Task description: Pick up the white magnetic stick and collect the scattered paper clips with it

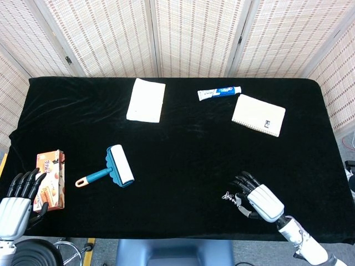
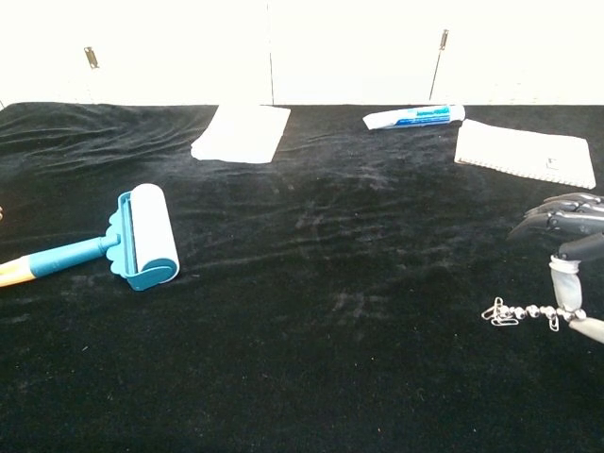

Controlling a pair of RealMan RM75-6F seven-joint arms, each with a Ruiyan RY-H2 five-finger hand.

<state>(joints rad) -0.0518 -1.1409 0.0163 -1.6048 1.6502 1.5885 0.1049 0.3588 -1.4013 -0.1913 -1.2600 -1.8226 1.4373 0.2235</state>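
My right hand (image 1: 262, 201) is near the table's front right and holds the white magnetic stick (image 2: 589, 327) low over the black cloth. Paper clips (image 2: 517, 312) show along the stick, which points left, ending in a small bunch. The same paper clips (image 1: 228, 196) show just left of the fingers in the head view. I see no loose clips on the cloth around them. My left hand (image 1: 16, 195) is at the front left corner with fingers spread, holding nothing.
A biscuit box (image 1: 49, 179) lies beside the left hand. A teal lint roller (image 2: 142, 236) sits left of centre. At the back are a white cloth (image 1: 146, 100), a toothpaste tube (image 1: 219, 92) and a notebook (image 1: 258, 114).
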